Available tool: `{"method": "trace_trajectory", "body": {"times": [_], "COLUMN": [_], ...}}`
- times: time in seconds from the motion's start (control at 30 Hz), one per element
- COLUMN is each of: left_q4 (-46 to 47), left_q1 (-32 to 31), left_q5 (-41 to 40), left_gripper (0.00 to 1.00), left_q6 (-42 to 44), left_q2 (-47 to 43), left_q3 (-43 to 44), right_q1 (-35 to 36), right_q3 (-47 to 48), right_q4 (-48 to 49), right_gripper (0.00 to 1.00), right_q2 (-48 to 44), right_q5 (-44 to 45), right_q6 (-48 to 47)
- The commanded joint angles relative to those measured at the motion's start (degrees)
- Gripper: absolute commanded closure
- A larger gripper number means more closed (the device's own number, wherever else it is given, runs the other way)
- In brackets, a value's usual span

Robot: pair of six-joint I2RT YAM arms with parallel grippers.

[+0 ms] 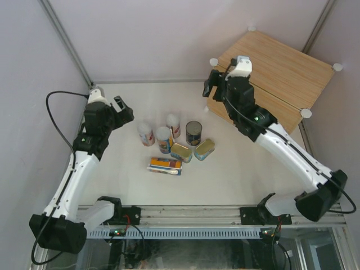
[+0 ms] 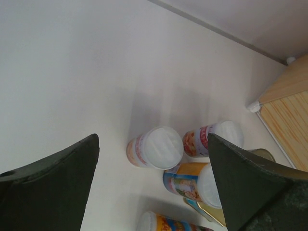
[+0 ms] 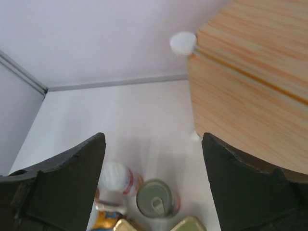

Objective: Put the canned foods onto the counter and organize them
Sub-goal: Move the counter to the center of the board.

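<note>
My left tool [image 1: 125, 108] and right tool [image 1: 210, 75] hang released, empty. One package [image 1: 165, 166] lies flat, long axis left-right; dark can [image 1: 193, 133] stands upright.

Your left arm [image 1: 79, 163] and right arm [image 1: 287, 149] are both built from smooth white link tubes joined by chunky black joint housings, and each shows a small green light near the wrist. A thin black cable [image 1: 47, 104] loops off the left arm, and the right wrist carries a white camera housing [image 1: 243, 64]. In the wrist views your jaws are matte charcoal wedges with slightly rough edges.
</note>
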Motion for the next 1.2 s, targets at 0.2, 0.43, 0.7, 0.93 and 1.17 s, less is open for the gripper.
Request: {"method": "trace_trajectory", "body": {"times": [0.2,0.43,0.7,0.93,1.17], "left_q4": [4.8,6.1,7.3,8.4,10.4], "left_q1": [-4.8,-5.6,-5.8,-5.8,-6.0], "left_q5": [3.0,4.9,7.9,10.5,12.0], "left_gripper": [0.02,0.02,0.02,0.02,0.02], "left_q6": [3.4,2.5,1.5,0.1,-1.3], "left_q2": [6.2,8.3,10.0,12.3,14.2], "left_q3": [10.4,11.7,13.7,15.8,16.3], "right_q1": [-6.7,-7.7,-8.3,-8.8,-8.3], "right_q3": [31.1,52.3,63.1,63.3,63.7], "right_q4": [-10.5,-20.1,-25.8,-25.7,-26.6], "right_gripper": [0.16,0.15,0.14,0.14,0.13], "right_q2": [17.6,31.8,41.3,44.0,46.2], "right_q5": [-3.7,-2.3,-0.2,1.6,2.9], "right_q6": [-5.4,-10.0,-12.6,-14.7,-16.4]}}
